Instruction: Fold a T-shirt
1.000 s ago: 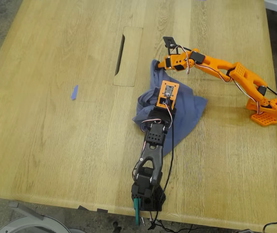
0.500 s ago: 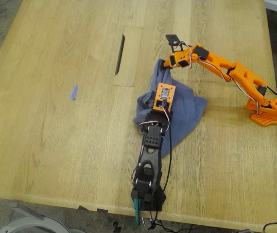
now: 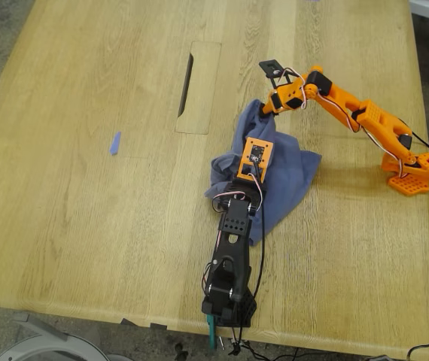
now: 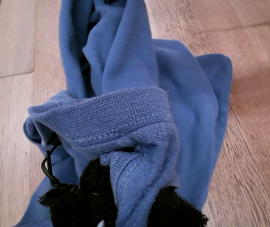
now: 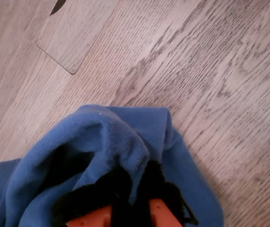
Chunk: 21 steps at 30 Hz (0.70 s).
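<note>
The wooden counter (image 3: 86, 226) carries the T-shirt (image 3: 286, 177), a crumpled blue heap near its middle in the exterior view, pinched at two separate edges so that, we judge, we can draw it open before any fold. My first gripper (image 4: 125, 208), on the black arm, has its jaws clenched on a ribbed hem; my second gripper (image 5: 130, 198), on the orange arm, grips a fold at the heap's far end. A small blue tape scrap (image 3: 114, 143) lies well apart.

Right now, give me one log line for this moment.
task: fold T-shirt | state: bunched, unfolded | first gripper: shut on ribbed hem | second gripper: shut on fabric, lifted | table: wood
</note>
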Each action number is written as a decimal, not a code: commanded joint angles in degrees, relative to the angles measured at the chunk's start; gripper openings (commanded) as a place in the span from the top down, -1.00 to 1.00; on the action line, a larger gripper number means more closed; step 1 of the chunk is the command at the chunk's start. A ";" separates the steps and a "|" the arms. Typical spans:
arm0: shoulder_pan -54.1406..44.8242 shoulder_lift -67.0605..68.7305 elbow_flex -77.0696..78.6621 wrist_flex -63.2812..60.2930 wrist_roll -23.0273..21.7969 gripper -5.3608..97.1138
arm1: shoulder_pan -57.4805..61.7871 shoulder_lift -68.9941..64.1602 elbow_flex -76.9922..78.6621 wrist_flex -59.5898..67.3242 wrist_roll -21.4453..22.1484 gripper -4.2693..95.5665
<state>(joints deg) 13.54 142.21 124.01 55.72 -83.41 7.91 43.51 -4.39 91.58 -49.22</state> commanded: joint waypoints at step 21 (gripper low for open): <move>2.02 4.83 -11.16 12.04 -1.23 0.89 | -7.21 35.07 33.84 5.54 0.70 0.91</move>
<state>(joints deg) 14.77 143.26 118.74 67.68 -83.94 0.88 71.54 26.02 96.94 -48.96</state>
